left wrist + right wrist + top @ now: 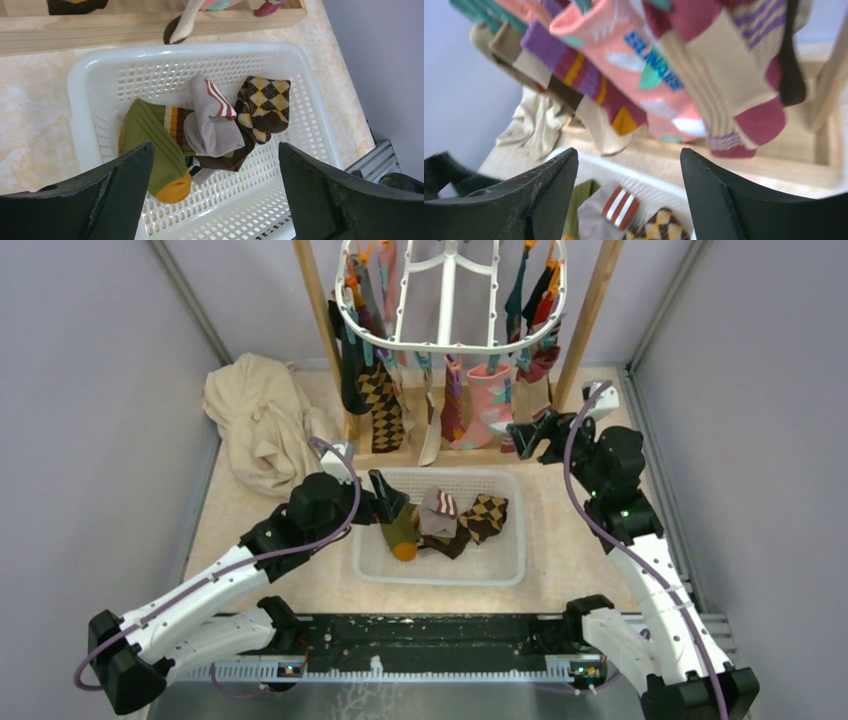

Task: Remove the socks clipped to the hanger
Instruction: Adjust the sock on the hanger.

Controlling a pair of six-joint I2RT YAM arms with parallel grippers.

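The white oval hanger (pixel 450 335) hangs at the top centre with several socks clipped to it, among them a brown argyle one (pixel 382 408) and a pink one (pixel 488 405). My right gripper (pixel 530 433) is open and empty just right of the hanging socks. In the right wrist view (pixel 629 152) its jaws stand wide apart below the pink sock (pixel 644 65) and a maroon and cream sock (pixel 734 85). My left gripper (pixel 385 500) is open and empty over the basket's left side (pixel 216 150). Below it lie a green sock (pixel 155 145), a grey striped sock (pixel 210 127) and an argyle sock (pixel 267 102).
The white mesh basket (pixel 515 540) sits on the table under the hanger. A beige cloth (pixel 262 420) lies crumpled at the back left. Two wooden frame posts (pixel 318 310) flank the hanger, and the frame's base bar (pixel 150 25) runs behind the basket. Grey walls close in both sides.
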